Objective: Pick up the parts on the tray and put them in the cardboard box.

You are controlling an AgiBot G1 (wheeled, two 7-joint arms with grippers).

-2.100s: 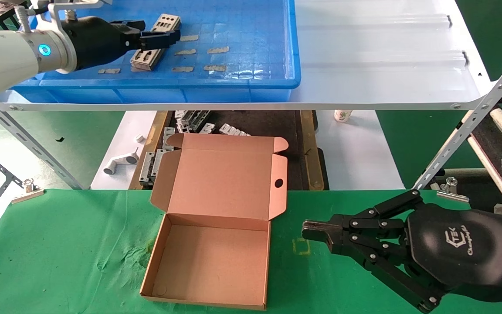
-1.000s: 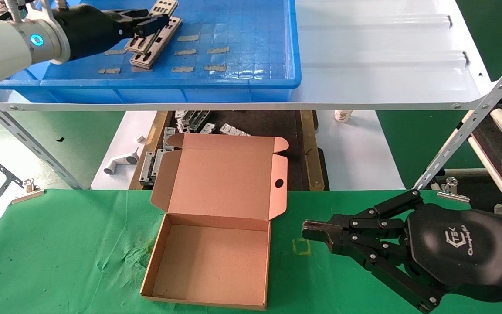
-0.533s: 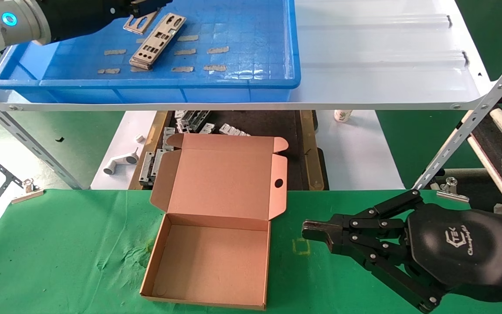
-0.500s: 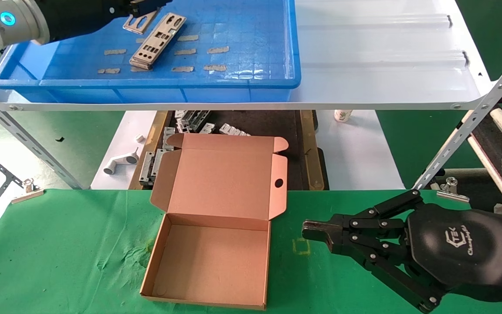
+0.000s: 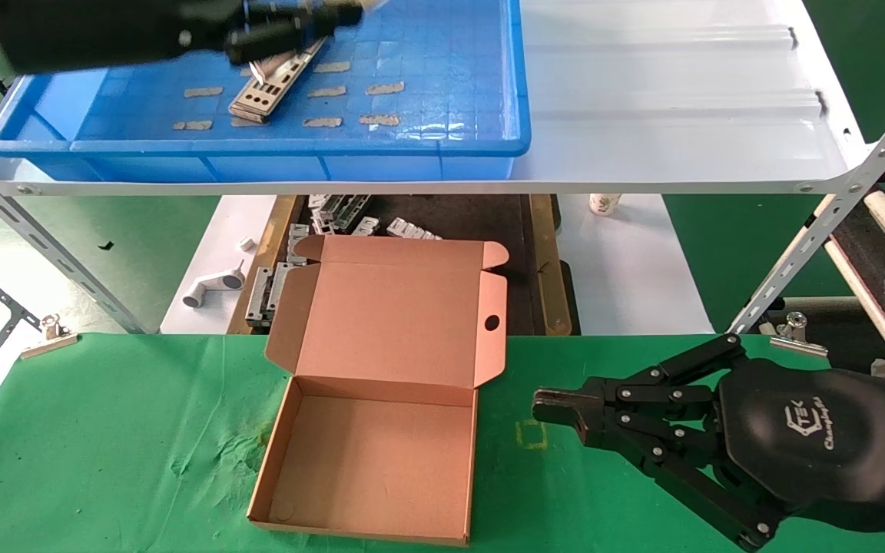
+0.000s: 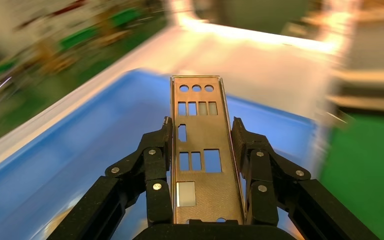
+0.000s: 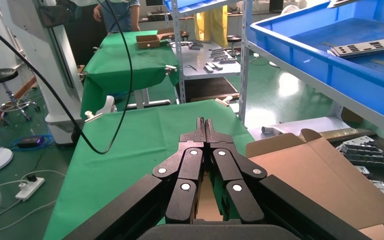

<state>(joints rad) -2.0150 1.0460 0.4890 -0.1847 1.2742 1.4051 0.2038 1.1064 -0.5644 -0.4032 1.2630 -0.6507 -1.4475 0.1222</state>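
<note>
Fingers (image 6: 156, 150) of the left gripper (image 6: 202, 142) are pinching one metal part (image 6: 200, 150) by its long sides, up over the blue tray (image 5: 412, 146). More parts (image 5: 270, 81) are lying in the tray. Above the green cloth, the right gripper (image 5: 554, 407) is hovering beside the open cardboard box (image 5: 381, 430), fingers pressed together.

The left wrist view's background is motion-blurred — the held part (image 6: 202, 150) is sharp, its top end inside the frame.

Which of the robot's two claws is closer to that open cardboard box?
The right. The right end effector hovers above the green cloth just beside the cardboard box. The left end effector is up over the blue tray, gripping a metal plate.
</note>
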